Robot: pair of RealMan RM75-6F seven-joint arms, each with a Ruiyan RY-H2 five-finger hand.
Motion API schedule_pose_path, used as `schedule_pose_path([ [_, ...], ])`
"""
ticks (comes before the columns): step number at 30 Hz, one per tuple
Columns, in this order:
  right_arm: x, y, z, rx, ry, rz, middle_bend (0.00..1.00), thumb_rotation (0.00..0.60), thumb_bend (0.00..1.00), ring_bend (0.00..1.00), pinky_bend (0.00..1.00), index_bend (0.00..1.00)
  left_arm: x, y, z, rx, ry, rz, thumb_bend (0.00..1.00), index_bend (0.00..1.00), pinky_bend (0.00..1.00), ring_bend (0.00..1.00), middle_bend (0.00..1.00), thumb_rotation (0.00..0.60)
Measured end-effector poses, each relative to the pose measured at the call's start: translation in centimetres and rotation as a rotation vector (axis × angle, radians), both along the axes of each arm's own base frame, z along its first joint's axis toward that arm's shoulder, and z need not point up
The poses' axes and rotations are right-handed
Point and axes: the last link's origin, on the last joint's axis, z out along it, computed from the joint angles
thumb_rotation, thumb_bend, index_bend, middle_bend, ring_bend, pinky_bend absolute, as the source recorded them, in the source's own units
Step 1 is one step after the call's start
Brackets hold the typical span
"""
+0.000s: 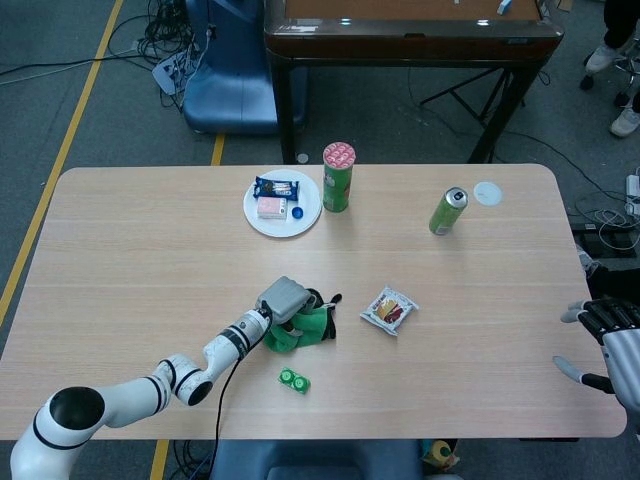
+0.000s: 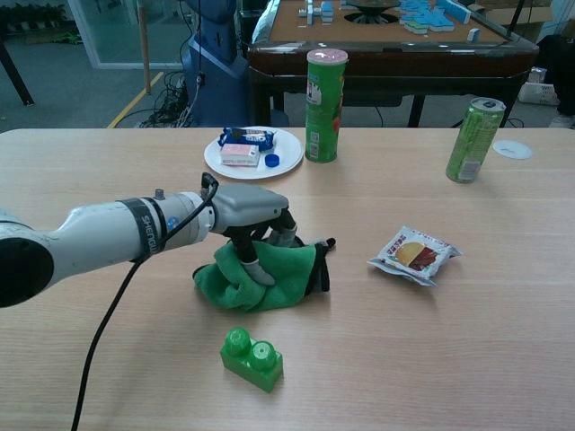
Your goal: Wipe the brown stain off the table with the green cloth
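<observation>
While the left hand [image 2: 250, 214] presses down with fingers [image 2: 254, 266] curled into the bunched green cloth [image 2: 265, 278], no brown stain shows; cloth may bunch further, or sweep the green block [image 2: 252, 357] just below the fingertips.

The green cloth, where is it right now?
In both views the green cloth lies bunched mid-table under the left hand, with the green toy brick just in front and the snack packet to its right.

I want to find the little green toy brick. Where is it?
Start at the white plate and come down past the green cloth under the left hand. The toy brick sits just below it, small, hard and shiny with two round bumps.
</observation>
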Motion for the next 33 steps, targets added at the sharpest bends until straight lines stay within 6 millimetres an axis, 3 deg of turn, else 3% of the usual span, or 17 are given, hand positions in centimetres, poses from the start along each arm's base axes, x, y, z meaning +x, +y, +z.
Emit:
schedule_pose_path([
  [7, 0.2, -0.1, -0.1, 0.003, 0.0, 0.005, 0.35, 0.6, 0.21, 0.26, 0.21, 0.39, -1.8, 1.8, 1.1, 0.096, 0.059, 0.011, 0.14, 0.54, 0.73, 0.6, 0.6, 0.6],
  [22, 0.5, -0.1, -0.2, 0.004, 0.0, 0.017, 0.35, 0.6, 0.21, 0.26, 0.21, 0.39, -5.2, 5.2, 5.5, 0.261, 0.123, 0.096, 0.14, 0.54, 0.72, 0.6, 0.6, 0.6],
  [27, 0.6, -0.2, -0.3, 0.008, -0.002, 0.02, 0.35, 0.6, 0.21, 0.26, 0.21, 0.39, -4.5, 4.4, 5.3, 0.214, 0.056, 0.123, 0.14, 0.54, 0.72, 0.6, 0.6, 0.6],
  [33, 0.6, -0.2, -0.3, 0.008, -0.003, 0.021, 0.35, 0.6, 0.21, 0.26, 0.21, 0.39, -2.1, 1.8, 3.8, 0.096, -0.036, 0.11, 0.14, 0.54, 0.72, 0.6, 0.6, 0.6],
])
